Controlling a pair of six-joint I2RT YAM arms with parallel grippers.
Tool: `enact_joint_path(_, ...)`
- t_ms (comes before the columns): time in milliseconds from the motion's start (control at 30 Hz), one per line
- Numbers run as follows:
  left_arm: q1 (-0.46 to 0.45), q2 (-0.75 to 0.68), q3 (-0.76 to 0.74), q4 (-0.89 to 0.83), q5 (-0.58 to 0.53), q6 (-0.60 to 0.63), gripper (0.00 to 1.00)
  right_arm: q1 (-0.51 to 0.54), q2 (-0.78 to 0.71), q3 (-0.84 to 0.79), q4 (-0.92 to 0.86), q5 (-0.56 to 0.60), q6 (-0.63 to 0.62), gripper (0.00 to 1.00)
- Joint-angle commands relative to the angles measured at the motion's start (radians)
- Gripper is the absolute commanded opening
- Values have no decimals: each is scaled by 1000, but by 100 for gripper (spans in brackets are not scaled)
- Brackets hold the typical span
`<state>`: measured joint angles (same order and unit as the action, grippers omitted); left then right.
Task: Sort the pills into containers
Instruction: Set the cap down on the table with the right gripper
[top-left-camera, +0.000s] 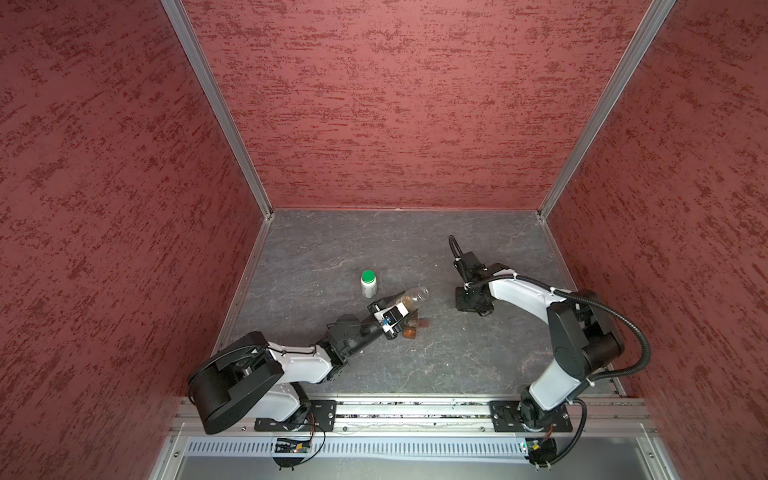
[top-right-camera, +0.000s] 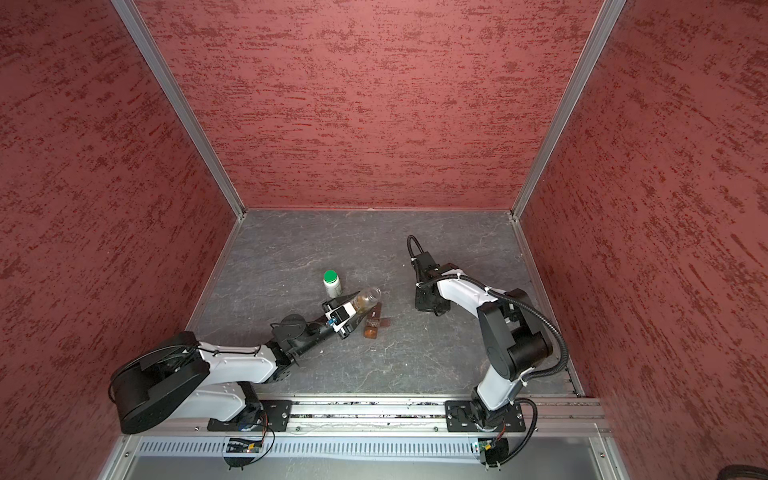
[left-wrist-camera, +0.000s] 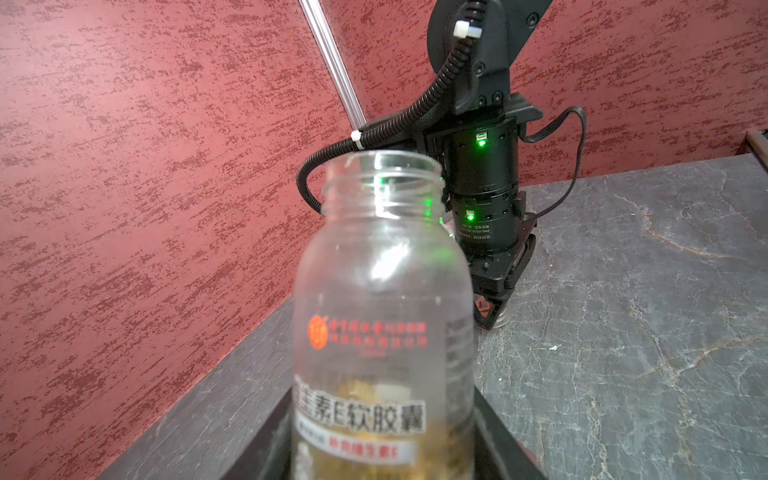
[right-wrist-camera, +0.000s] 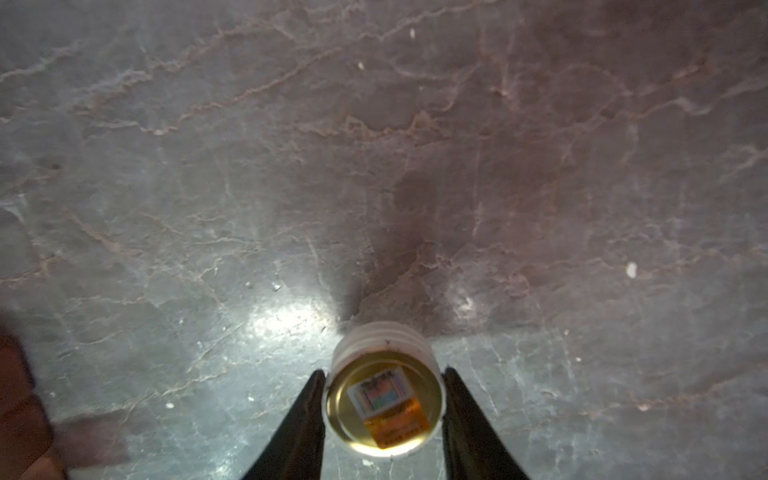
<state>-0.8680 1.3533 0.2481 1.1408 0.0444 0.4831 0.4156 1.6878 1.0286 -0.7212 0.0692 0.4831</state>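
My left gripper (top-left-camera: 399, 311) (top-right-camera: 352, 311) (left-wrist-camera: 382, 457) is shut on a clear bottle (top-left-camera: 417, 296) (top-right-camera: 368, 297) (left-wrist-camera: 382, 282), held tilted with its mouth uncapped. Yellow-orange pills (left-wrist-camera: 365, 395) lie blurred in its lower part. Just under and beside the bottle, the brown strip of containers (top-left-camera: 410, 330) (top-right-camera: 371, 324) lies on the table, with one lid (top-right-camera: 385, 322) flapped open. To the right, my right gripper (top-left-camera: 473, 306) (top-right-camera: 432, 306) (right-wrist-camera: 384, 399) points down, shut on a gold-topped bottle cap (right-wrist-camera: 384, 390) low at the table.
A white bottle with a green cap (top-left-camera: 368, 283) (top-right-camera: 332, 282) stands just behind the left gripper. The grey stone-look table (top-left-camera: 415, 365) is walled in red on three sides. The arm bases sit along the front rail (top-left-camera: 415, 409).
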Motion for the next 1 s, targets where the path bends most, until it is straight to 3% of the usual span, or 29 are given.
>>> enact_joint_path(0,-8,-12,-6,-9,-11,-12,0,-13,11,-11,46,43,22,30)
enact_joint_path(167,-8,-9,-3,-8,-6,-12,0,-19,30,-10,49,33,19,36)
enact_joint_path(467,-9,-16,-4,-20,-11,-15,0,-21,23,4,27,24,-4,61)
enact_joint_path(700,-30,-62,-7,-77,-31,-15,0,-20,-68,47,-22,10,6,66)
enact_joint_path(900,-141,-182,-33,-244,-189,-67,0,-20,-213,90,-4,-68,55,66)
enact_joint_path(967,-205,-247,-28,-357,-272,-95,0,-19,-252,78,55,-146,61,66)
